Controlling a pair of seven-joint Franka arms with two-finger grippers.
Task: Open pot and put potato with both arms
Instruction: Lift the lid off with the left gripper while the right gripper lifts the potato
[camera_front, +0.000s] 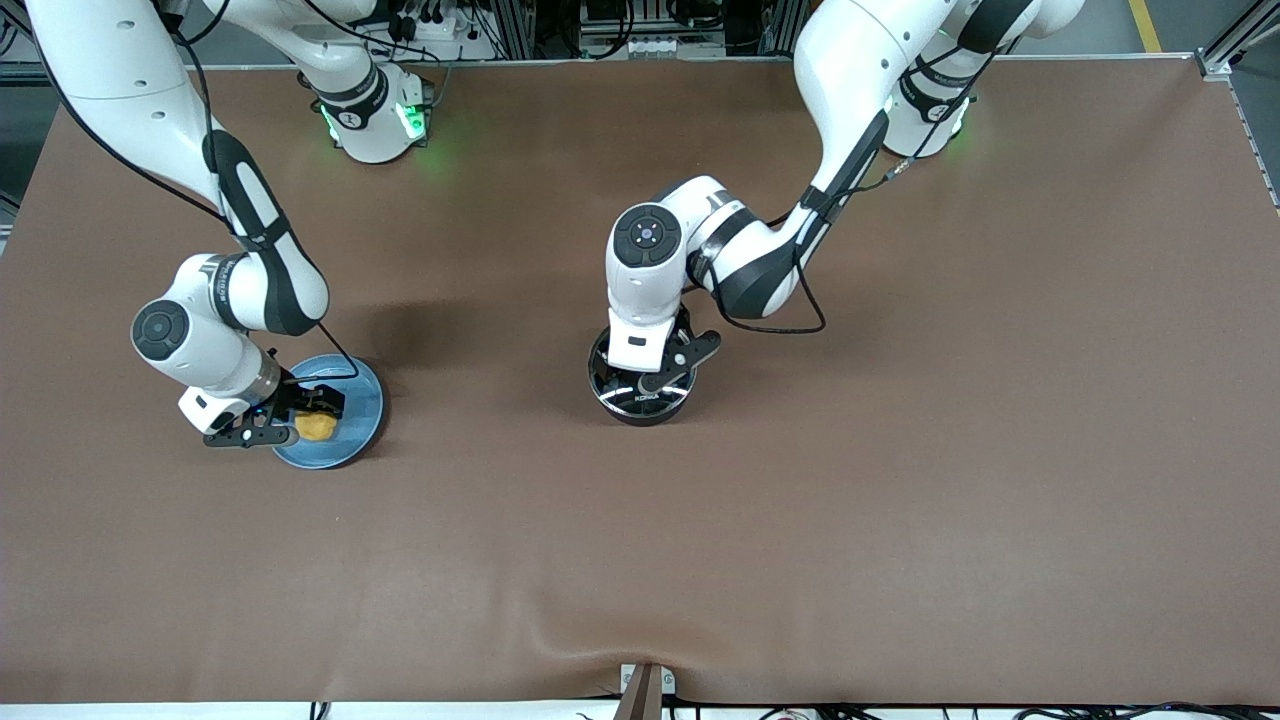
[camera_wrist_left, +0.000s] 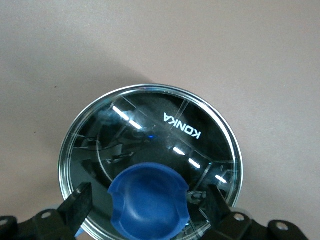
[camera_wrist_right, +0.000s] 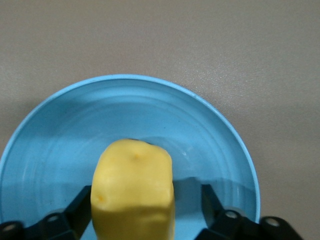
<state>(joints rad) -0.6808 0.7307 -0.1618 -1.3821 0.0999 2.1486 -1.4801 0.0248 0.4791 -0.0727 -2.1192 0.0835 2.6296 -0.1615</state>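
Over plate (camera_front: 365, 420), right pincer (camera_front: 300, 417) straddles potato (camera_front: 317, 427), w/ gaps.

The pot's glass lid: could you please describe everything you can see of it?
The lid is a round disc of clear glass with a metal rim, white KONKA lettering and a blue knob. It sits closed and level on the black pot at mid-table. The left gripper straddles the knob, fingers open, not yet touching.
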